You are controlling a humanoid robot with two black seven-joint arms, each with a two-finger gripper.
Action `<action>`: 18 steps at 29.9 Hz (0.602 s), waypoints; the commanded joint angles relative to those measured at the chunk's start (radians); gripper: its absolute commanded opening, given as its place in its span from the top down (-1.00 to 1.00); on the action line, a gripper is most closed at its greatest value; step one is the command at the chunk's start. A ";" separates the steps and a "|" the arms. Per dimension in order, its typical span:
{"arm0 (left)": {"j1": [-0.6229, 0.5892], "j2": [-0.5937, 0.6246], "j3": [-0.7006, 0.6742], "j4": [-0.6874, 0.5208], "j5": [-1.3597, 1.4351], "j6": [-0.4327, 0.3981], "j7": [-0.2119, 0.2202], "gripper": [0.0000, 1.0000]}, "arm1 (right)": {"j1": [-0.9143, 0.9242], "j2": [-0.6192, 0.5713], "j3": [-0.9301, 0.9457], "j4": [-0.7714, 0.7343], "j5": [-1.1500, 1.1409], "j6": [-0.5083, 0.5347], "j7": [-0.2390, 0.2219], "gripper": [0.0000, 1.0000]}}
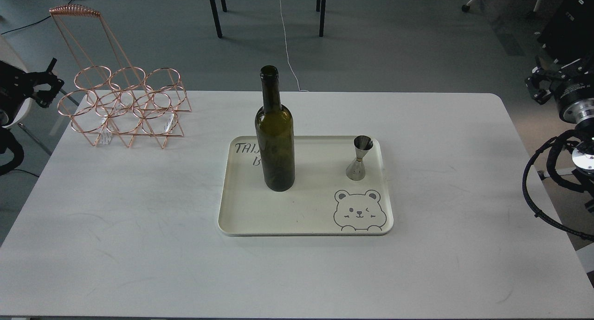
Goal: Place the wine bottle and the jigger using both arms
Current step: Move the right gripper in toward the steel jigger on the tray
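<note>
Grey floor with loose cables and dark chair legs lies beyond the white table [139, 227] that fills most of my view. Taking the cream tray [306, 218] at the table's middle as my landmark: it is rectangular, with a bear face printed at its near right corner and dark lettering at its far left. Well to the far left of the tray stands a copper wire bottle rack [125, 106], empty. On the tray's left half the wine bottle [274, 144] stands upright, uncorked, hiding part of the lettering. On the tray's far right part the jigger [360, 157] stands upright, apart from the bottle.

Both my arms are off the table, far from the tray. My left gripper [46, 83] hangs beyond the table's left edge, past the rack; it holds nothing, though I cannot tell whether its fingers are parted. My right gripper [540, 86] sits past the right edge, dark and end-on, its state unreadable.
</note>
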 commanded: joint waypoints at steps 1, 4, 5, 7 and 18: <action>-0.001 0.009 -0.001 0.000 0.000 0.004 0.000 -0.97 | -0.005 0.008 -0.006 0.000 -0.002 0.001 0.008 -0.98; -0.001 0.012 -0.001 0.000 0.000 0.006 0.000 -0.97 | -0.007 0.008 -0.014 0.001 -0.005 0.004 0.007 -0.98; -0.001 0.012 -0.001 0.000 -0.002 0.006 0.000 -0.97 | -0.007 0.008 -0.018 0.007 -0.011 0.005 0.006 -0.98; -0.003 0.012 -0.005 0.000 -0.003 0.009 -0.006 -0.97 | -0.010 0.005 -0.037 0.023 -0.018 0.007 0.002 -0.98; -0.003 0.015 -0.010 -0.002 -0.005 -0.002 -0.058 -0.97 | -0.012 -0.221 -0.124 0.364 -0.424 -0.076 0.014 -0.98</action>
